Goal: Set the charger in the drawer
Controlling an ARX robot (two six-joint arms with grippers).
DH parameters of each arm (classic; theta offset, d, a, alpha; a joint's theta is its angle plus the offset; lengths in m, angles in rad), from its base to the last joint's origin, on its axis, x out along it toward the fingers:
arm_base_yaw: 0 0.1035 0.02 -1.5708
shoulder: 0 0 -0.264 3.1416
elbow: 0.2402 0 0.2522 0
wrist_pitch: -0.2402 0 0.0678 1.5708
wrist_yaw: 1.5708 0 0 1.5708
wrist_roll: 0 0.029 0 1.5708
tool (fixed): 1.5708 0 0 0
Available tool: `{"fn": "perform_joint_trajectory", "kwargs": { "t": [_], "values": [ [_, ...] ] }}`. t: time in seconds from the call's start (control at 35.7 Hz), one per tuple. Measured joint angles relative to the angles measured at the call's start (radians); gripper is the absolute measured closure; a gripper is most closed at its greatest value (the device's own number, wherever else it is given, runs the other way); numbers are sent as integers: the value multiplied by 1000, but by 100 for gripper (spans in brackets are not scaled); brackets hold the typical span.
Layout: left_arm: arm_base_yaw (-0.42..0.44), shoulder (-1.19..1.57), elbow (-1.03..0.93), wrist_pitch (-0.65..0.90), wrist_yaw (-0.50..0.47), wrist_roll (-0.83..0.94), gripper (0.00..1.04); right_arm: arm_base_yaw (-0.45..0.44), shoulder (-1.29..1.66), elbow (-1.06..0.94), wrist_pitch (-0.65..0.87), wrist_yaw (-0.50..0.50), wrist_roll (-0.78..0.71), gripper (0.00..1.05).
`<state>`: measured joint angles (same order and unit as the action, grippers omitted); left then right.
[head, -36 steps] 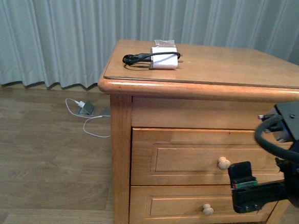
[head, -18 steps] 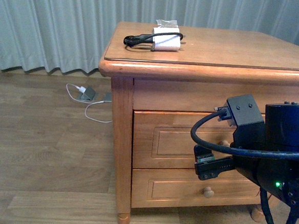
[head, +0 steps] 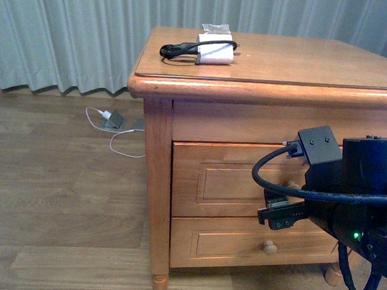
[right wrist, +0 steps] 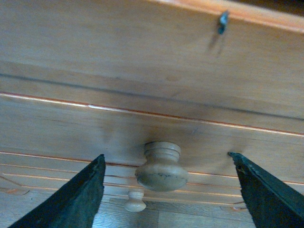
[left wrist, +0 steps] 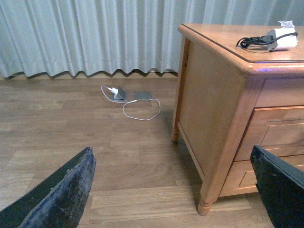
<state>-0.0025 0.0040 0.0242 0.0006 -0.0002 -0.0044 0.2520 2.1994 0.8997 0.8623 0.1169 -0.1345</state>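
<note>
**A:** Charger (head: 215, 51) position?

**B:** It lies on top of the cabinet (head: 152, 182), toward the far left of the top. It is a white block with its black cable bundled on its left. Nothing grips it.

**A:** And the right gripper (right wrist: 166, 156)?

**B:** It is low at the cabinet's front, well below the charger and apart from it. Its jaws are spread, one on each side of the round knob (right wrist: 161, 167) of the drawer (right wrist: 142, 118). The right wrist view shows a gap between each finger and the knob.

**A:** How does the drawer stand?

**B:** Its front sits flush and closed, and so does the lower drawer (head: 226, 243) beneath it.

**A:** Left gripper (left wrist: 172, 152)?

**B:** Its fingers are wide apart with nothing between them. It hangs over the wooden floor (left wrist: 95, 142) off the cabinet's left side, well apart from the charger.
</note>
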Motion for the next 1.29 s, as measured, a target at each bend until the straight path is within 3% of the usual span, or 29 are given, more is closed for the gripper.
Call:
{"fn": "perform_joint_trajectory", "kwargs": {
  "t": [0.17, 0.34, 0.78, 1.2, 1.29],
  "values": [
    [0, 0, 0, 0, 0, 0, 6, 2, 0, 1, 0, 2, 0, 52],
    [0, 0, 0, 0, 0, 0, 6, 13, 0, 2, -4, 2, -11, 81],
    [0, 0, 0, 0, 0, 0, 6, 0, -120, -95, -146, -69, 49, 82],
    [0, 0, 0, 0, 0, 0, 6, -77, -523, -504, -341, -302, 31, 83],
    [0, 0, 0, 0, 0, 0, 6, -68, -611, -552, -412, -313, 31, 70]
  ]
}}
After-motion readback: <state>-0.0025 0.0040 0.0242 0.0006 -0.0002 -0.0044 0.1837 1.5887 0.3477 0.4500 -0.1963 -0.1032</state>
